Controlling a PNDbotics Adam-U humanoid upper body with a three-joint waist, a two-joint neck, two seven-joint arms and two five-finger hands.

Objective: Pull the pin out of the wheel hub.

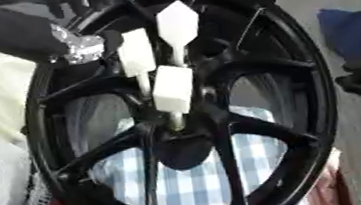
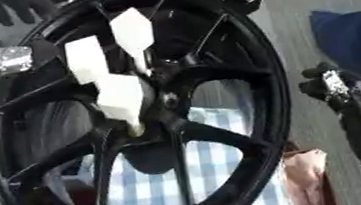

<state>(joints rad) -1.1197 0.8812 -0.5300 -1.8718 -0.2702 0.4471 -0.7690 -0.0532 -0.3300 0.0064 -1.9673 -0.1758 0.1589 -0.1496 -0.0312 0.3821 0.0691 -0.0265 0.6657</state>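
One black wheel hub, lying flat, carries three white-headed pins clustered at its centre, their stems pointing toward the bore, long axes running near to far. The left hand, at the far left rim, is the nearer one; the pins lie right of it and nearer. Its finger state cannot be told. The right hand waits well right, fingers curled on nothing.

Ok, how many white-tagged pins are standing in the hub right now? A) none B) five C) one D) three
D: three white tags stand on thin stems at the centre of the black wheel.
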